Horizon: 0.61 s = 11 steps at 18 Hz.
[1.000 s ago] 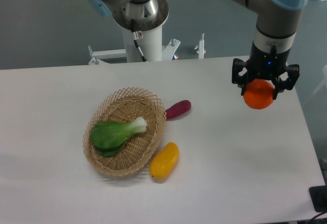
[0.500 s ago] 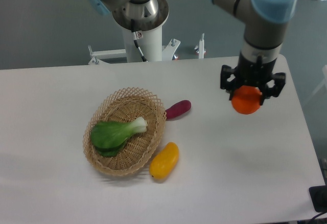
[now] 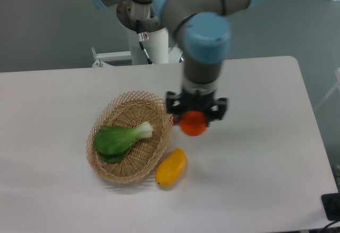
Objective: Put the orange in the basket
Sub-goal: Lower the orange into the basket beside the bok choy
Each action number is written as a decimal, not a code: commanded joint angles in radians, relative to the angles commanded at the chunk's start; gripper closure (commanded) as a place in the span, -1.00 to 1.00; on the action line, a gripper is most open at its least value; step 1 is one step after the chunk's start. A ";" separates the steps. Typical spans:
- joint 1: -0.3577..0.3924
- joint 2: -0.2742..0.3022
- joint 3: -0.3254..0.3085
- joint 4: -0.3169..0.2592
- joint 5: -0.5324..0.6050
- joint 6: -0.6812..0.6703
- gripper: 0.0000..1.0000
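A: We begin at the gripper (image 3: pixel 194 117). What do its fingers hold?

B: We see them clamped on the orange (image 3: pixel 193 124), one finger on each side of the fruit. The orange hangs below the wrist, clear of the table (image 3: pixel 265 153).

A: Where does the orange sit relative to the basket (image 3: pixel 114 166)?

B: We place it just beside the basket's right rim, outside the lattice edge, on the side away from the bok choy (image 3: pixel 119 138). It does not yet lie over the basket's hollow.

A: Which relation governs the coming move?

B: We judge it to be the direction from the held orange to the basket's open middle. The basket lies to the left of the gripper in the camera view and slightly nearer the camera. Its long axis runs from upper right to lower left.

A: What else occupies the basket?

B: The bok choy fills the lower left of it, so we judge the upper right part of the floor, nearest the gripper, to be the free spot.

A: Anything else near the basket?

B: The yellow fruit (image 3: pixel 171 167) rests against the basket's lower right rim, below the orange.
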 joint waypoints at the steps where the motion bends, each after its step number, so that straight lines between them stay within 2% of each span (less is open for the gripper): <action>1: -0.017 -0.002 -0.020 0.021 -0.026 -0.019 -0.21; 3: -0.025 -0.008 -0.073 0.099 -0.093 -0.064 -0.21; 4: -0.031 -0.027 -0.106 0.188 -0.124 -0.109 -0.21; 6: -0.069 -0.063 -0.130 0.270 -0.126 -0.157 -0.21; 8: -0.089 -0.087 -0.146 0.301 -0.123 -0.161 -0.21; 11: -0.097 -0.124 -0.158 0.315 -0.124 -0.160 -0.21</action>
